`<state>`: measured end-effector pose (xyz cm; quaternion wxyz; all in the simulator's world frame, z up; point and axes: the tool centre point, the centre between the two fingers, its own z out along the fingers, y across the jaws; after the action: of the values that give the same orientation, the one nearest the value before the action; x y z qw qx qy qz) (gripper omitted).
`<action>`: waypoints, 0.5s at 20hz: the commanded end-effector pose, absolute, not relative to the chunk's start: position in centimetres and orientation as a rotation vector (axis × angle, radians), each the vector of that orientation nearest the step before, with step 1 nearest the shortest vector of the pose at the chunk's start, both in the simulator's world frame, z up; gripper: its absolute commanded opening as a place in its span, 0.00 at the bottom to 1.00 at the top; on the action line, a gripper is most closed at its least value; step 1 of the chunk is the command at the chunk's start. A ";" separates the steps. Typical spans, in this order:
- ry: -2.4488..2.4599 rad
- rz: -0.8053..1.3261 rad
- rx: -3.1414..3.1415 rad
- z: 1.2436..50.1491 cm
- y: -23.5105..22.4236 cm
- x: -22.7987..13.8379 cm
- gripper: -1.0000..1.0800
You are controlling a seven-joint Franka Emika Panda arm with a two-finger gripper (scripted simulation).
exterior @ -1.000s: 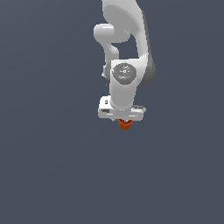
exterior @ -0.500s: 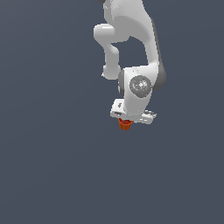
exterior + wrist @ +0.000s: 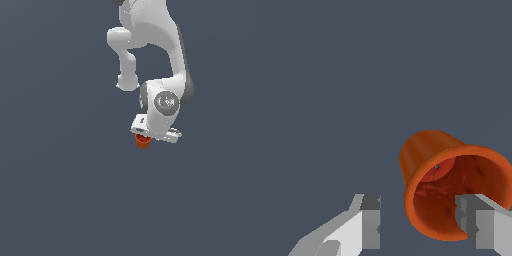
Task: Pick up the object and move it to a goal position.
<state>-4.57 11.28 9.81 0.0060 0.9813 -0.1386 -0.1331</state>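
Below the single white Panda arm [image 3: 150,45], one small matte orange-red tapered cup [image 3: 453,187] stands on the ground by the white gripper [image 3: 418,220]. One finger [image 3: 478,220] reaches inside its rim, the other stands apart; whether it grips, I cannot tell. Plain dark grey ground [image 3: 60,200] lies all around.

Orange-red cup [image 3: 142,142], seemingly under pincer [image 3: 145,136]
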 end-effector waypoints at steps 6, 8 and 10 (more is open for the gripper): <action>-0.438 -0.418 3.070 8.6 11.3 -4.9 0.62; -0.439 -0.418 3.070 7.8 11.3 -5.2 0.62; -0.440 -0.419 3.069 7.2 11.4 -5.4 0.62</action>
<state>-5.22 11.35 7.68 0.0063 0.9810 -0.1403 -0.1339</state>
